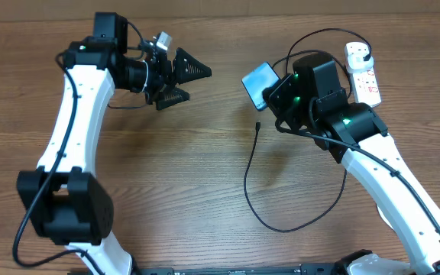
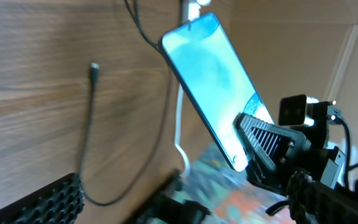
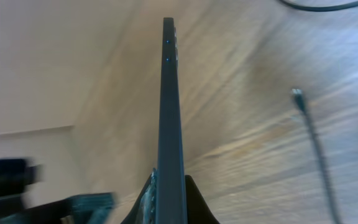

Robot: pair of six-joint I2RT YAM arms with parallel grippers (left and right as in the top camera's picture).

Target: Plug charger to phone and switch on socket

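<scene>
My right gripper is shut on the phone and holds it up off the table, its light blue screen facing my left gripper. In the right wrist view the phone shows edge-on between the two fingers. My left gripper is open and empty, a short way left of the phone. The charger lies loose on the table, its connector tip below the phone and touching nothing. The white socket with red switches lies at the far right, with a white plug in it.
The charger's cable loops across the table's centre towards the right arm. The socket's thick white lead runs behind the phone in the left wrist view. A plain wall lies beyond the table's far edge.
</scene>
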